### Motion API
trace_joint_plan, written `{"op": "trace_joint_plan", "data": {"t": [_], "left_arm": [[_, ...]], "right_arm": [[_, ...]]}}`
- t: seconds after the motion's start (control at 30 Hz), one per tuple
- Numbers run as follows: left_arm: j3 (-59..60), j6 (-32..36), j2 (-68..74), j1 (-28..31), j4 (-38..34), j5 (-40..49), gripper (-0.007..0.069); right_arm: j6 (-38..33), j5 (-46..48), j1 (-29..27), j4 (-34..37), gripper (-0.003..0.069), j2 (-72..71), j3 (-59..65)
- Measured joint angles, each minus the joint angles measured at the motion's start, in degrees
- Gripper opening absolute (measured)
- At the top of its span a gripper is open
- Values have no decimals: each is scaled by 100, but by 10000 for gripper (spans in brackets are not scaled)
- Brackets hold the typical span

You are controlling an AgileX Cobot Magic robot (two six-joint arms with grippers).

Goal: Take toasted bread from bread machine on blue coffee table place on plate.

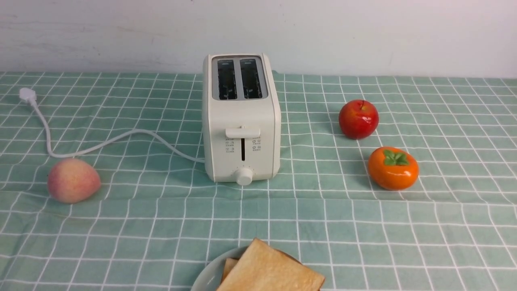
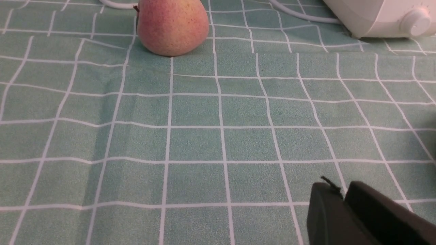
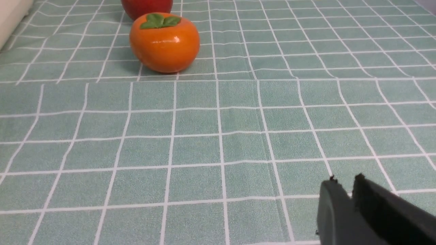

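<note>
An orange persimmon (image 3: 164, 42) with green leaves sits at the upper left on the blue coffee table (image 3: 238, 136). A red apple (image 3: 147, 7) peeks behind it. The right gripper (image 3: 351, 187), nearly closed, shows at the lower right.

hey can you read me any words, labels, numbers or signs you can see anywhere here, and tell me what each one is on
No text here can be read.
Bread machine front: small printed icons with tiny captions beside the lever slot, too small and blurred to read.
Small marks around its knob: also unreadable.
Apple, persimmon, peach, plate, toasted bread, checked cloth: no writing.
</note>
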Motion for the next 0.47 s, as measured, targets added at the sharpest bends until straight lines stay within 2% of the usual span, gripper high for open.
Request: {"op": "trace_joint_plan", "data": {"t": [0.47], "left_arm": [[0,0,0,0,0,0,88]], "right_arm": [[0,0,0,0,88,0,-4]]}}
